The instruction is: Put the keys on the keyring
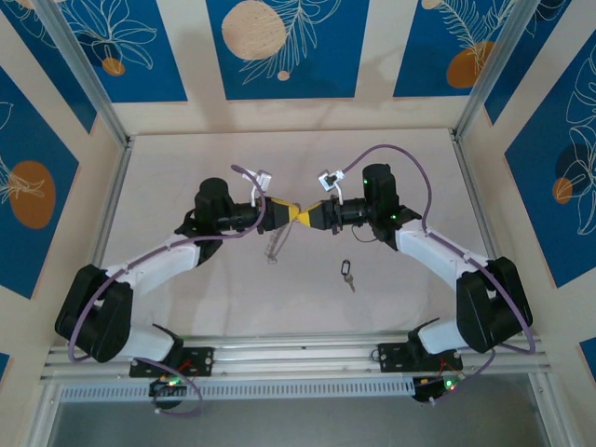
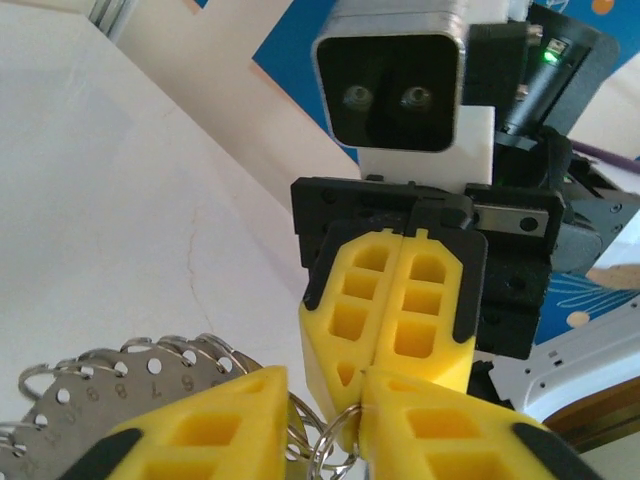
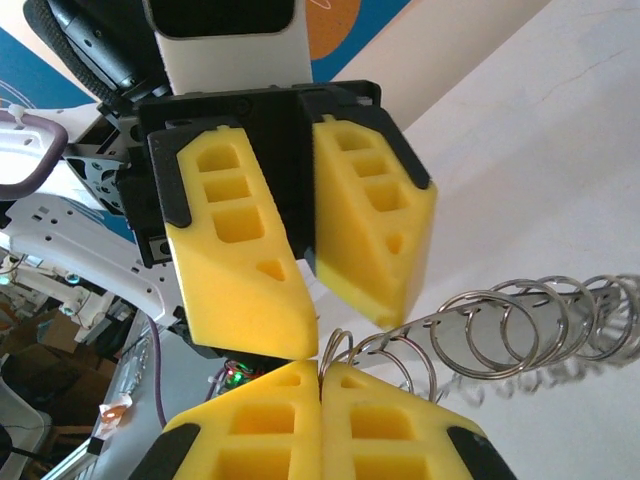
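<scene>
The keyring [image 1: 273, 244] is a silvery strip carrying several wire loops, and it hangs under the two grippers where they meet tip to tip above mid-table. My right gripper [image 3: 320, 372] is shut on the end loop of the keyring [image 3: 520, 320]. My left gripper [image 2: 325, 400] faces it with its fingers a little apart. The loops of the keyring [image 2: 100, 390] sit in and under that gap, and I see no pinch on them. The key [image 1: 348, 273], a small dark tag with a metal tip, lies alone on the table to the front right.
The pale table [image 1: 233, 168] is walled by metal posts and blue patterned panels. The arm bases stand at the near rail [image 1: 298, 354]. Purple cables loop beside both arms.
</scene>
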